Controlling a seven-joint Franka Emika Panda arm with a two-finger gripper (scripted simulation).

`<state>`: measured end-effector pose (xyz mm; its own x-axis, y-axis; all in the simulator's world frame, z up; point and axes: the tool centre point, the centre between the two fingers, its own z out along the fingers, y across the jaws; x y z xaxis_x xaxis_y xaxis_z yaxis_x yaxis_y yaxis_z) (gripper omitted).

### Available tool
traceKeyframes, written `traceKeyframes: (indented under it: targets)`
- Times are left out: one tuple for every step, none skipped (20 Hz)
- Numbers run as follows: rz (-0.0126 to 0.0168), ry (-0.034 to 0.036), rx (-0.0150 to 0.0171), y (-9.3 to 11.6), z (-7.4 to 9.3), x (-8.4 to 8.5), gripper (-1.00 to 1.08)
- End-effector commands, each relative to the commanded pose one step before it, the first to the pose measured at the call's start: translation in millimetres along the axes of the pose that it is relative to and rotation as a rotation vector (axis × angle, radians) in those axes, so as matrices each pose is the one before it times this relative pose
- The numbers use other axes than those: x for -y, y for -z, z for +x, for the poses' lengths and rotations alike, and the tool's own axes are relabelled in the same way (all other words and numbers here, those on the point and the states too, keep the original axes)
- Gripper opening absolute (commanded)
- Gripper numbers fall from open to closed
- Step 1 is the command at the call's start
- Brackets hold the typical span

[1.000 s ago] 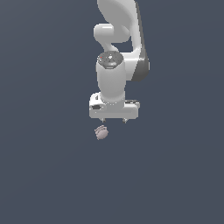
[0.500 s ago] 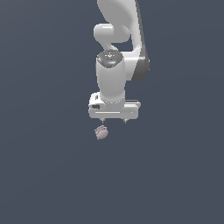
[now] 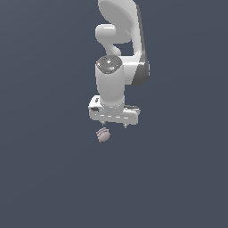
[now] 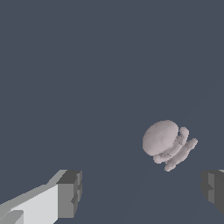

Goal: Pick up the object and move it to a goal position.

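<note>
A: What sits nearest the wrist camera?

B: The gripper's (image 4: 140,192) two fingers. One pale finger (image 4: 52,203) with a dark grey pad shows in full; the other is only a dark pad at the frame's edge. They stand wide apart with bare floor between them, gripping nothing.

A: And just past them?

B: The lump (image 4: 166,142), pale pinkish-grey. It has a smooth rounded dome on one side and a few thin ridged pieces bunched on the other. It lies beyond the fingertips, nearer the finger at the frame's edge than the pale one, and touches neither.

A: Does the exterior view agree?

B: Yes. There the lump (image 3: 103,135) rests on the floor (image 3: 44,178), just below the gripper (image 3: 114,124) and toward the exterior view's left of its middle. Two short fingertips poke down from the wide white hand, well spread, and a small gap shows between them and the lump.

A: How does the arm stand?

B: The arm (image 3: 116,62) comes down from the top of the frame, white with a dark grey patch at one joint, and the hand points straight down.

A: Behind all that?

B: Flat dark blue-grey floor, the same shade all over.
</note>
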<state>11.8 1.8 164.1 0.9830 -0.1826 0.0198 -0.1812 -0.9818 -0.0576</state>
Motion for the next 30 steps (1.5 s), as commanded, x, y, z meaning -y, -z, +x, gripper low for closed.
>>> traceKeyframes:
  targets:
    - [-0.00258,-0.05379,0.00218,-5.13,0.11,-4.20,1.00]
    - [-0.00128,-0.02491,0.00083,-2.32,0.17,-1.92,1.00]
    - [-0.00143,-0.02649,0.00082,-2.45,0.22,-2.04,1.00]
    - [-0.00160,-0.02809,0.00079,-2.59,0.28,-2.17,1.00]
    - [-0.00178,-0.02969,0.00075,-2.73,0.35,-2.31,1.00]
    - [-0.00196,-0.03114,0.00068,-2.85,0.43,-2.42,1.00]
    - [-0.00207,-0.03144,0.00057,-2.86,0.51,-2.45,1.00]
    - [-0.00216,-0.03142,0.00046,-2.84,0.57,-2.44,1.00]
    - [-0.00224,-0.03140,0.00033,-2.82,0.64,-2.44,1.00]
    - [-0.00232,-0.03139,0.00020,-2.81,0.71,-2.44,1.00]
    - [-0.00239,-0.03137,0.00007,-2.79,0.78,-2.43,1.00]
    - [-0.00245,-0.03135,-0.00006,-2.77,0.85,-2.41,1.00]
    - [-0.00251,-0.03134,-0.00020,-2.75,0.92,-2.40,1.00]
    - [-0.00256,-0.03133,-0.00035,-2.74,0.99,-2.39,1.00]
    - [-0.00259,-0.03112,-0.00049,-2.70,1.05,-2.36,1.00]
    - [-0.00251,-0.02973,-0.00061,-2.56,1.07,-2.24,1.00]
    - [-0.00240,-0.02810,-0.00070,-2.41,1.07,-2.10,1.00]
    - [-0.00228,-0.02647,-0.00077,-2.26,1.06,-1.96,1.00]
    - [-0.00215,-0.02487,-0.00083,-2.11,1.05,-1.82,1.00]
    - [-0.00202,-0.02325,-0.00087,-1.96,1.02,-1.69,1.00]
    - [-0.00189,-0.02164,-0.00088,-1.81,0.98,-1.56,1.00]
    - [-0.00175,-0.02002,-0.00089,-1.67,0.94,-1.43,1.00]
    - [-0.00161,-0.01841,-0.00087,-1.53,0.89,-1.30,1.00]
    - [-0.00147,-0.01680,-0.00085,-1.39,0.83,-1.17,1.00]
    - [-0.00132,-0.01521,-0.00081,-1.25,0.77,-1.06,1.00]
    - [-0.00118,-0.01358,-0.00075,-1.12,0.70,-0.93,1.00]
    - [-0.00104,-0.01199,-0.00069,-0.98,0.63,-0.82,1.00]
    - [-0.00090,-0.01039,-0.00062,-0.85,0.56,-0.71,1.00]
    - [-0.00076,-0.00879,-0.00054,-0.72,0.48,-0.59,1.00]
    - [-0.00062,-0.00717,-0.00045,-0.58,0.39,-0.47,1.00]
